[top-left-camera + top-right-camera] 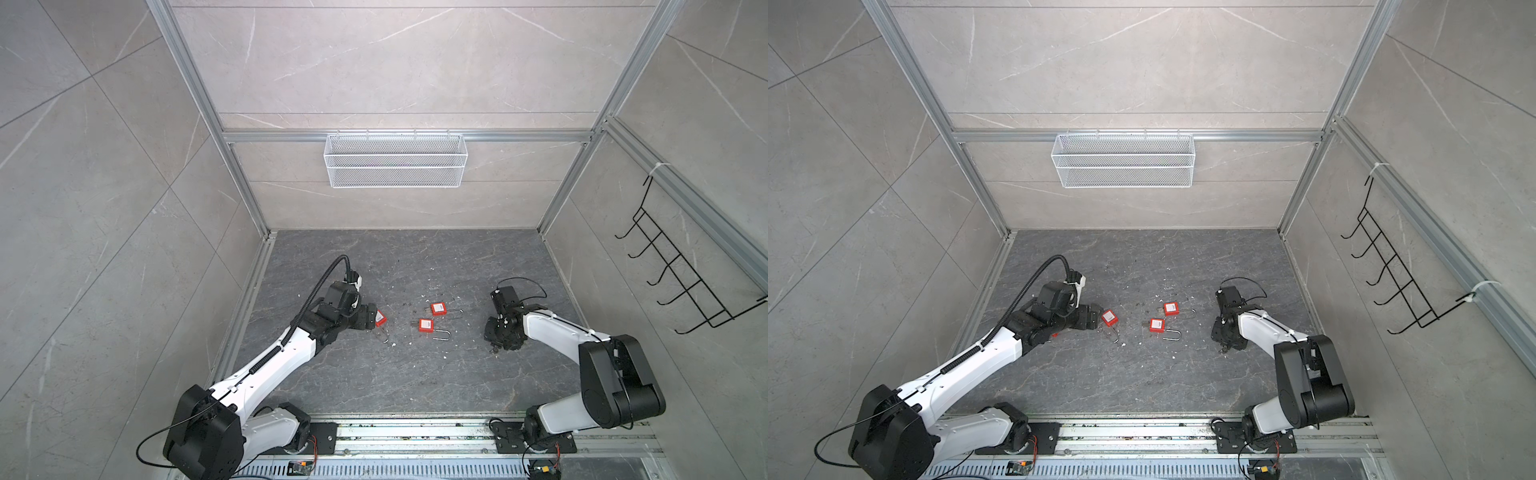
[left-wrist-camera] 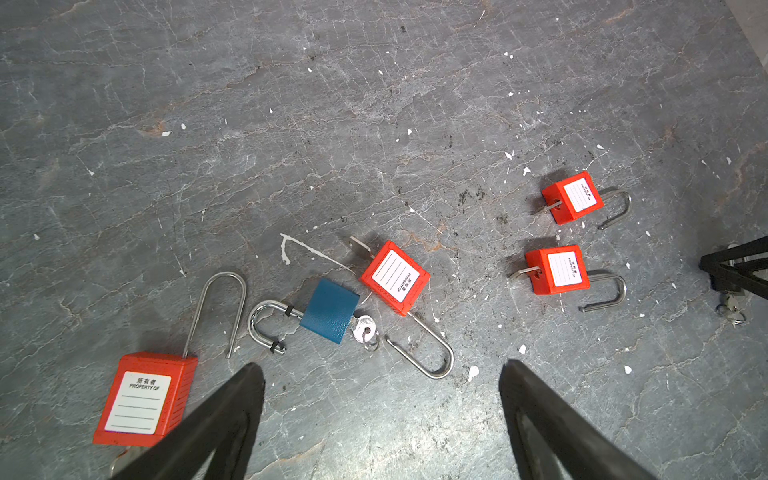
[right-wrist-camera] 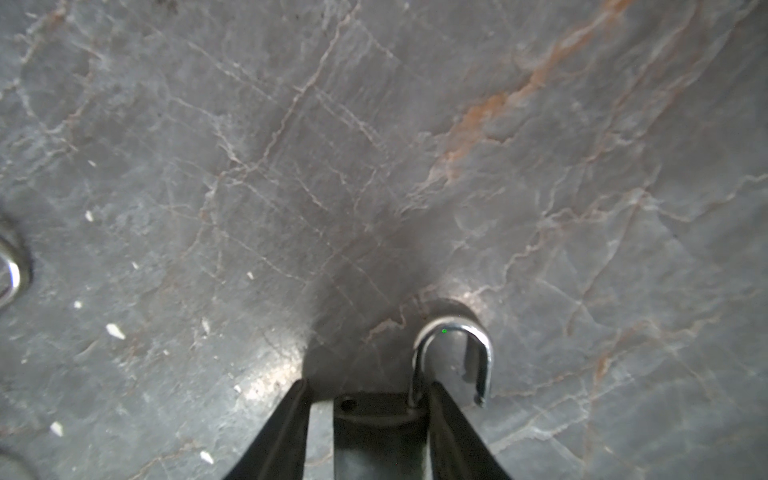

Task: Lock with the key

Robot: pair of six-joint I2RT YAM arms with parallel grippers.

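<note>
The small dark metal padlock (image 3: pixel 378 411) sits right between the jaws of the right gripper (image 3: pixel 369 382), with its open steel shackle (image 3: pixel 488 357) poking out past the fingertips. One finger (image 3: pixel 451 432) is against the body and the other side shows a sliver of gap, so I'd say it's wrapped round it but not clamped yet. Taking the body and leaving the shackle free makes sense if it has to be pushed home. No key visible from that wrist. The left gripper (image 2: pixel 381 363) is spread wide and empty. Just ahead of its tips are a blue painted padlock (image 2: pixel 330 309) with a silver key (image 2: pixel 365 328) in it and a red plastic padlock (image 2: pixel 395 276), all on the dark grey stone-look table (image 3: pixel 249 145). Probably on standby
</note>
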